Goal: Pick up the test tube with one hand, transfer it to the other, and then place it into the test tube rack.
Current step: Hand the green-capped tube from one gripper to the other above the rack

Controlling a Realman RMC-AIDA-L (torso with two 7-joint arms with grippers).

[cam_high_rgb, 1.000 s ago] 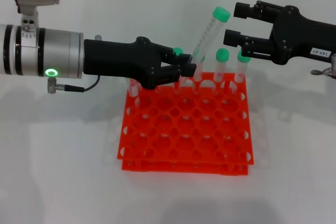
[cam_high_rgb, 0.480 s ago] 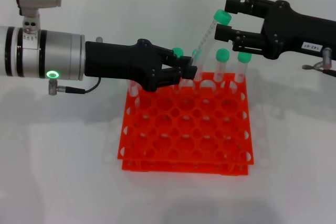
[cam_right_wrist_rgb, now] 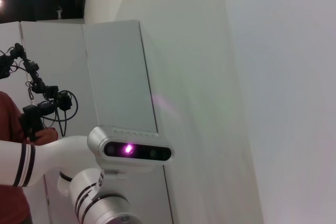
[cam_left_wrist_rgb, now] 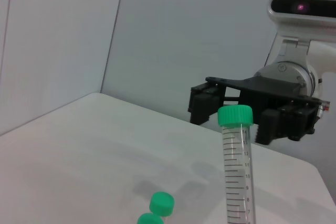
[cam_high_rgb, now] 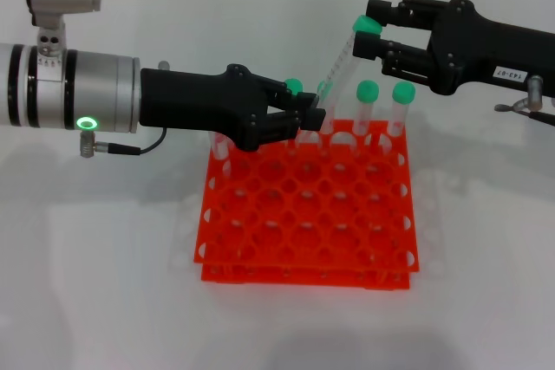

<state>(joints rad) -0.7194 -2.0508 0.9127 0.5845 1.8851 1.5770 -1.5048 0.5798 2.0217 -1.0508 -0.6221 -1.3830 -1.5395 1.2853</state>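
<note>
Overhead, right pincer (cam_high_rgb: 371, 34) straddles test tube (cam_high_rgb: 344, 56) cap, unclosed.

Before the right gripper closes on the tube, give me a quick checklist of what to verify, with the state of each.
1. Left gripper shut on the tube's lower end: ok.
2. Tube lifted out of the rack, tilted toward the right arm: ok.
3. Right gripper open: ok.
4. Cap between the right fingers: ok in head view; depth cannot tell.
5. Right fingers touching the tube: cannot tell.
6. Other tubes clear of the right gripper: ok.
</note>
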